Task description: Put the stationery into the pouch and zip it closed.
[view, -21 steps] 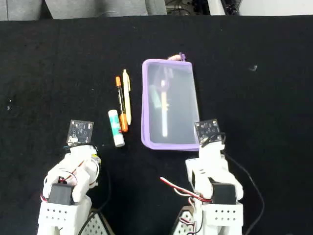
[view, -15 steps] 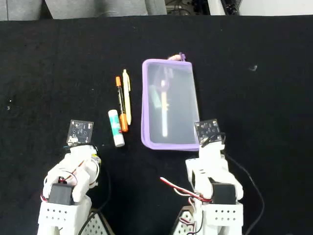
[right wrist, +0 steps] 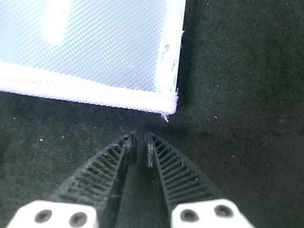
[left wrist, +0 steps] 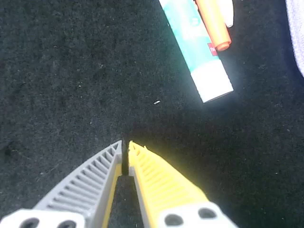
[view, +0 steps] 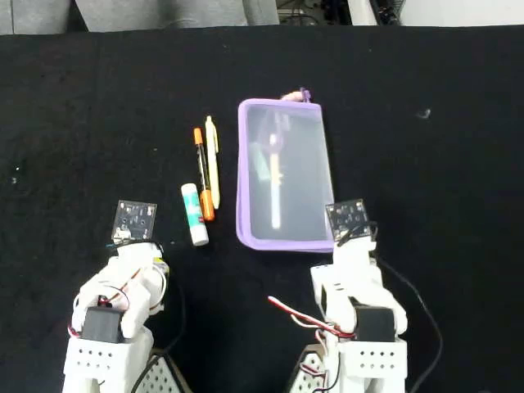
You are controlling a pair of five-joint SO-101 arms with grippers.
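Note:
A purple-edged mesh pouch (view: 284, 173) lies flat in the middle of the black table, its zip pull (view: 304, 95) at the far end. Left of it lie a cream pen (view: 212, 160), an orange marker (view: 202, 173) and a glue stick (view: 194, 214). My left gripper (left wrist: 125, 147) is shut and empty, hovering just short of the near end of the glue stick (left wrist: 197, 52) and the marker (left wrist: 213, 23). My right gripper (right wrist: 139, 140) is slightly open and empty, just off the near right corner of the pouch (right wrist: 164, 100). Both arms sit folded at the near edge, the left (view: 131, 246) and the right (view: 352, 246).
The black cloth (view: 90, 123) covers the table, with bare room on the far left and on the right (view: 434, 164). Cables (view: 286, 315) trail from the arm bases at the near edge. A grey object (view: 164, 12) lies beyond the far edge.

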